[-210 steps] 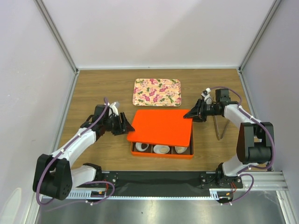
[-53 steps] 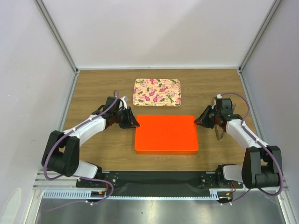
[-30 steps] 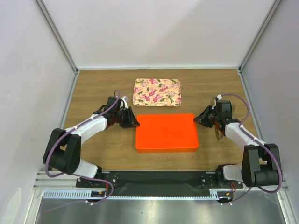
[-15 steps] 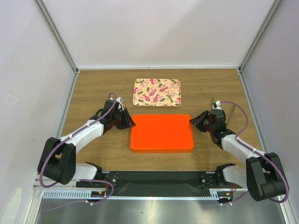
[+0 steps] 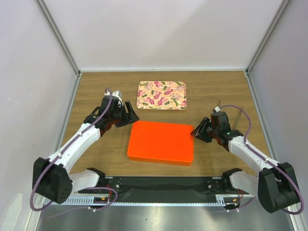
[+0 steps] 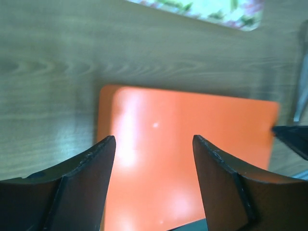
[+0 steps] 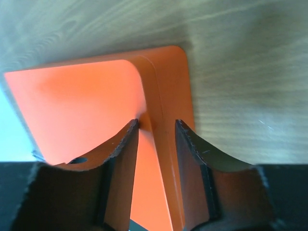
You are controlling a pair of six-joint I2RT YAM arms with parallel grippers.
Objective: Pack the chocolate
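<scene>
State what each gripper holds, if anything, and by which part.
The right gripper holds nothing; its part-open fingers are at the orange box's right edge, near the far corner. The left gripper is open, holding nothing.

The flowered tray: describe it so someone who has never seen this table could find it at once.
On the wooden table, look at the far half, toward the back wall. The flowered tray lies there, flat and rectangular, beyond the orange box; only it carries a pink-and-green floral print.
</scene>
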